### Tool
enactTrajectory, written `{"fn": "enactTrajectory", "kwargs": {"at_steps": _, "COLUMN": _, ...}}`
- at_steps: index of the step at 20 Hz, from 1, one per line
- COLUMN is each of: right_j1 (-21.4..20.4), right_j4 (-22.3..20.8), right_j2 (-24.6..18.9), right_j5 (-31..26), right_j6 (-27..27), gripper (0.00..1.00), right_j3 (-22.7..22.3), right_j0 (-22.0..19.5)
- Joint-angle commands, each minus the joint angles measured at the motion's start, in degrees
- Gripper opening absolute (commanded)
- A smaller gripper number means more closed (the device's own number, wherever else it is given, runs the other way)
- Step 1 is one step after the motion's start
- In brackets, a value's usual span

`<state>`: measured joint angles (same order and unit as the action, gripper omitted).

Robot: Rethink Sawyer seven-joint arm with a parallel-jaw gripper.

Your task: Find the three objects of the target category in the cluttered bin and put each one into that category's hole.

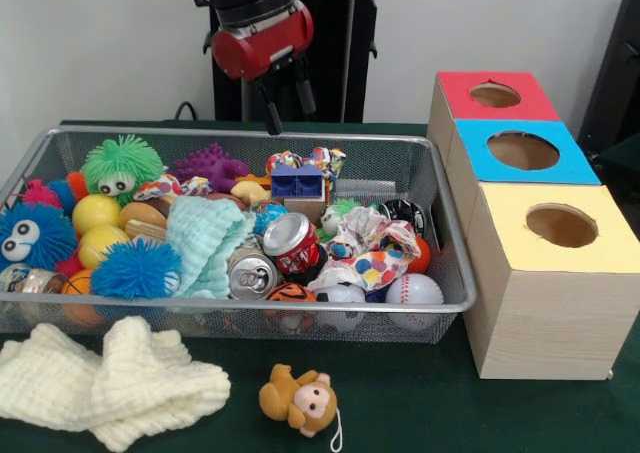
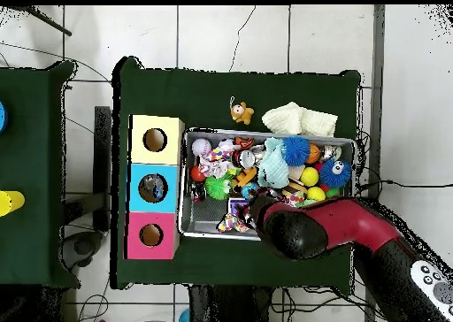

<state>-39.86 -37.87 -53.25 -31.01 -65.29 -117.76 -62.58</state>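
The arm is hovering over the far edge of the wire bin (image 1: 445, 273), with the tool (image 1: 288, 101) hanging just above the rim and behind the blue toy block (image 1: 297, 181). Its two dark fingers are standing apart and gripping nothing, so the tool is released and empty.

The target category is not stated, so the search step is judged to be in progress. Candidate groups are lying in the bin: two drink cans (image 1: 270, 258) near the centre, in front of the blue toy block; a baseball (image 1: 413, 290) at the front corner nearest the boxes; spiky balls, such as the green spiky ball (image 1: 122, 166), well to the other side of the block.

To do this step well:
- Descend on an item whose top is exposed, such as the red can lying uppermost.
- Avoid the light blue cloth (image 1: 205, 241) touching the cans; it could snag and drag neighbours.
- Lift clear of the rim before moving toward the three boxes: red box (image 1: 492, 118), blue box (image 1: 560, 168), yellow box (image 1: 590, 263).

A cream cloth (image 1: 110, 381) and a monkey toy (image 1: 300, 398) are lying on the desk (image 1: 430, 413) in front of the bin.
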Motion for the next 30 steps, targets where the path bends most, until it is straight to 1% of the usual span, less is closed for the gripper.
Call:
{"fn": "enactTrajectory", "kwargs": {"at_steps": 1, "right_j1": 2.85, "right_j4": -2.57, "right_j2": 7.15, "right_j5": 2.89, "right_j6": -7.28, "gripper": 1.0, "right_j3": -1.53, "right_j0": 1.45}}
{"fn": "enactTrajectory", "kwargs": {"at_steps": 8, "right_j1": 2.09, "right_j4": -2.88, "right_j2": 9.01, "right_j5": 3.46, "right_j6": -5.54, "gripper": 1.0, "right_j3": -1.6, "right_j0": 0.55}}
{"fn": "enactTrajectory", "kwargs": {"at_steps": 10, "right_j1": 2.8, "right_j4": -3.83, "right_j2": 10.86, "right_j5": 3.79, "right_j6": -6.27, "gripper": 1.0, "right_j3": 0.02, "right_j0": 1.94}}
{"fn": "enactTrajectory", "kwargs": {"at_steps": 12, "right_j1": 4.11, "right_j4": -5.82, "right_j2": 13.53, "right_j5": 4.85, "right_j6": -7.25, "gripper": 1.0, "right_j3": 2.23, "right_j0": 3.8}}
{"fn": "enactTrajectory", "kwargs": {"at_steps": 14, "right_j1": 5.49, "right_j4": -7.6, "right_j2": 15.67, "right_j5": 5.92, "right_j6": -7.34, "gripper": 1.0, "right_j3": 3.47, "right_j0": 5.09}}
{"fn": "enactTrajectory", "kwargs": {"at_steps": 17, "right_j1": 6.74, "right_j4": -8.09, "right_j2": 17.19, "right_j5": 5.83, "right_j6": -6.58, "gripper": 1.0, "right_j3": 4.57, "right_j0": 6.13}}
{"fn": "enactTrajectory", "kwargs": {"at_steps": 19, "right_j1": 8.15, "right_j4": -8.25, "right_j2": 17.92, "right_j5": 7.2, "right_j6": -6.95, "gripper": 1.0, "right_j3": 5.49, "right_j0": 6.79}}
{"fn": "enactTrajectory", "kwargs": {"at_steps": 22, "right_j1": 9.18, "right_j4": -6.28, "right_j2": 16.34, "right_j5": 8.75, "right_j6": -6.17, "gripper": 1.0, "right_j3": 4.88, "right_j0": 5.1}}
{"fn": "enactTrajectory", "kwargs": {"at_steps": 24, "right_j1": 10.29, "right_j4": -4.59, "right_j2": 14.35, "right_j5": 9.76, "right_j6": -5.5, "gripper": 1.0, "right_j3": 4.33, "right_j0": 3.37}}
{"fn": "enactTrajectory", "kwargs": {"at_steps": 27, "right_j1": 11.9, "right_j4": -2.07, "right_j2": 10.61, "right_j5": 9.46, "right_j6": -3.31, "gripper": 1.0, "right_j3": 3.21, "right_j0": 0.47}}
{"fn": "enactTrajectory", "kwargs": {"at_steps": 29, "right_j1": 12.66, "right_j4": -1.44, "right_j2": 8.75, "right_j5": 10.5, "right_j6": -2.88, "gripper": 1.0, "right_j3": 2.49, "right_j0": -0.73}}
{"fn": "enactTrajectory", "kwargs": {"at_steps": 30, "right_j1": 12.7, "right_j4": -1.55, "right_j2": 8.56, "right_j5": 11.17, "right_j6": -3.27, "gripper": 1.0, "right_j3": 2.37, "right_j0": -0.46}}
